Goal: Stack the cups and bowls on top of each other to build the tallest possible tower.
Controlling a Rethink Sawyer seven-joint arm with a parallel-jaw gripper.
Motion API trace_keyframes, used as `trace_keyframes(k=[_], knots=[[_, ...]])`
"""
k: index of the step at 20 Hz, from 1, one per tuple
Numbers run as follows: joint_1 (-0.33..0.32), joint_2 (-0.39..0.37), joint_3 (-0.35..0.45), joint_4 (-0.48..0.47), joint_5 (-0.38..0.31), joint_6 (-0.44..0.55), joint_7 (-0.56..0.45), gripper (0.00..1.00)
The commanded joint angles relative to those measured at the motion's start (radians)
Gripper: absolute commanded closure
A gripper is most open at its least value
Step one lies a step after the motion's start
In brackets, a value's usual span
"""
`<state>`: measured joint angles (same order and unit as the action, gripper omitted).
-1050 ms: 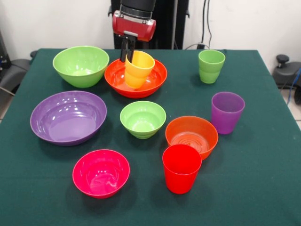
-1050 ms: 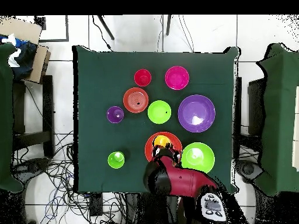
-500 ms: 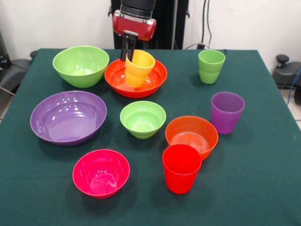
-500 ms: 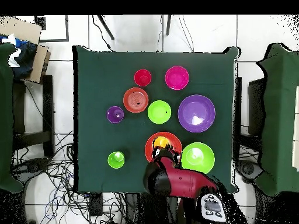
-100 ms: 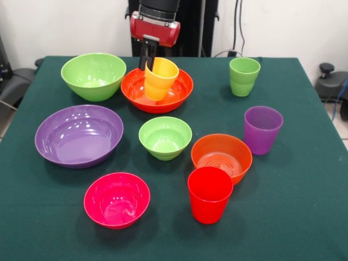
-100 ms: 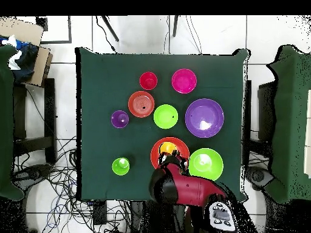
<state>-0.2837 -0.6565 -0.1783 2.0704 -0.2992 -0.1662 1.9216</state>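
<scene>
Red glossy wrist housing (image 5: 155, 28) — black collar above, thin black fingers (image 5: 147, 57) (paired)

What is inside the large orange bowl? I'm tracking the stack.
The yellow cup, tilted, with the gripper shut on its rim. The cup hides part of the large orange bowl floor.

The table (image 5: 304, 212) is covered in a matt dark green cloth, smooth and without shine. The bowls, such as the large purple bowl (image 5: 79, 136) and the pink bowl (image 5: 116, 199), look like glossy plastic (bright highlights inside), as do the red cup (image 5: 209, 194) and the purple cup (image 5: 262, 130).
</scene>
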Motion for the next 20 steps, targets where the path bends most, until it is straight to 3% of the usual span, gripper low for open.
trace_keyframes(k=[1,20], knots=[[0.013,0.041,0.073,0.016,0.002,0.054,0.124,1.00],[0.007,0.020,0.081,0.016,0.003,0.085,0.115,1.00]])
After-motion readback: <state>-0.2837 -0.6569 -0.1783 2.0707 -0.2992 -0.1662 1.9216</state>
